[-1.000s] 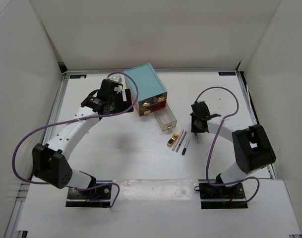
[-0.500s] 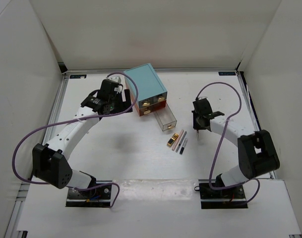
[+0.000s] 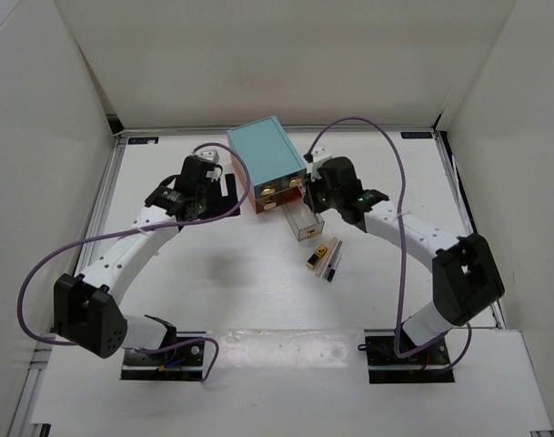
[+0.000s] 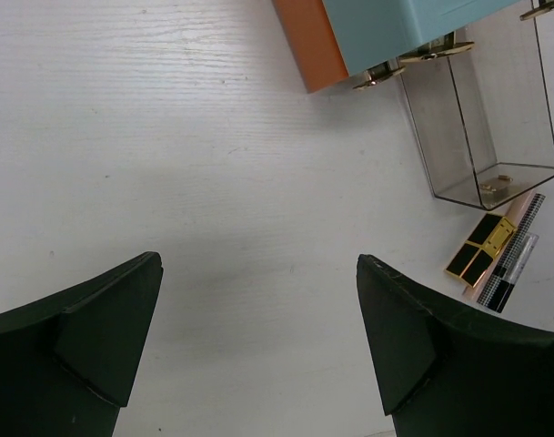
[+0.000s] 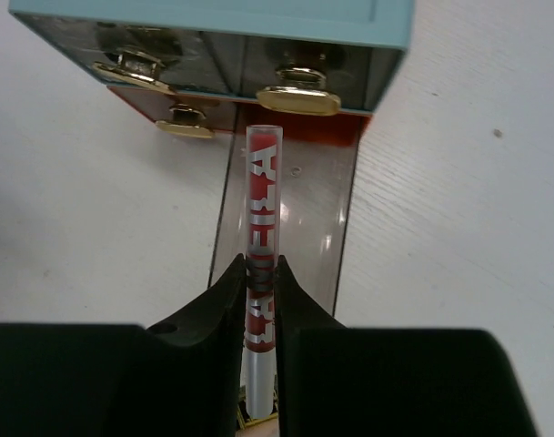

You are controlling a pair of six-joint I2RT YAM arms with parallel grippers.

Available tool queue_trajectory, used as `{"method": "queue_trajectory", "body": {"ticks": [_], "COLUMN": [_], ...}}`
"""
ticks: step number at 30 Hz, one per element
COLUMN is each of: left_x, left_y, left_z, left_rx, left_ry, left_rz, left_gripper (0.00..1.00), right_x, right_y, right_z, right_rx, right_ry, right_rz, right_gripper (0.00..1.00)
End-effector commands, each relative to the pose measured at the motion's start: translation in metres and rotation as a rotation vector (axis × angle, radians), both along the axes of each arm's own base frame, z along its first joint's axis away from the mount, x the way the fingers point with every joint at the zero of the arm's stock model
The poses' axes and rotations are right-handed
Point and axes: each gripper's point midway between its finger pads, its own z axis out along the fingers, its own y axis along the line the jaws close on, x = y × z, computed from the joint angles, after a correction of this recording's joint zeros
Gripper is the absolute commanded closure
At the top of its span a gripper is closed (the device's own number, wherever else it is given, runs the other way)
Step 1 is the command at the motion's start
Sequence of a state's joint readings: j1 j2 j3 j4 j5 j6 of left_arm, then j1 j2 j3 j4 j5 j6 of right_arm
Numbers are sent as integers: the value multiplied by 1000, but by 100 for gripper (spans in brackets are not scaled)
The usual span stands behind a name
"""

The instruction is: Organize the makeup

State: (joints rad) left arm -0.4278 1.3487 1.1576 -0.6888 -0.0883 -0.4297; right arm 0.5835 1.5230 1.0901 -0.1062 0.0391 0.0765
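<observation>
My right gripper [image 3: 315, 195] [image 5: 261, 282] is shut on a slim tube [image 5: 262, 182], red with silver letters and a silver end. It holds the tube above the clear pulled-out drawer [image 5: 317, 218] [image 3: 306, 225] of the teal drawer box [image 3: 266, 155]. A gold lipstick tube [image 3: 318, 256] [image 4: 481, 250] and slim sticks [image 3: 331, 264] [image 4: 511, 266] lie on the table just past the drawer's front. My left gripper [image 3: 226, 189] [image 4: 258, 266] is open and empty over bare table, left of the box. Sponges, compact and palette are out of view.
The teal box [image 4: 413, 23] has gold handles [image 5: 297, 98] and an orange-red lower part [image 4: 308, 41]. White walls close in the table on three sides. Purple cables loop from both arms.
My right arm has swung left from beside the sticks to over the open drawer, carrying the tube. My left arm has shifted slightly.
</observation>
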Motion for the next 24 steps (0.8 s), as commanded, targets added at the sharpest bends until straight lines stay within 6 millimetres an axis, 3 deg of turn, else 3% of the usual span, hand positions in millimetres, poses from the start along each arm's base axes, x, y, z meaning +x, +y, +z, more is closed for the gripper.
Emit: {"method": "queue_trajectory", "body": {"ticks": [1, 8, 15, 20, 23, 24], "left_x": [-6, -8, -9, -9, -11, -11], "left_y": [-3, -3, -5, -8, -13, -13], "left_z": [19, 15, 16, 23, 23, 25], "left_rx": [-43, -50, -55, -65, -72, -69], "left_ry": [-54, -48, -47, -60, -56, -61], "left_rz": [-11, -8, -26, -45, -82, -87], "left_gripper": [2, 2, 2, 2, 2, 2], "right_x": [17, 27, 26, 26, 23, 25], "right_y": [31, 48, 44, 35, 35, 33], "right_z": [20, -8, -49, -60, -53, -50], "right_rx": [53, 99, 48, 25, 22, 22], "right_ry": [-112, -174, -103, -43, -13, -10], "right_rz": [82, 106, 93, 19, 5, -6], "right_gripper": [100, 100, 95, 75, 51, 48]}}
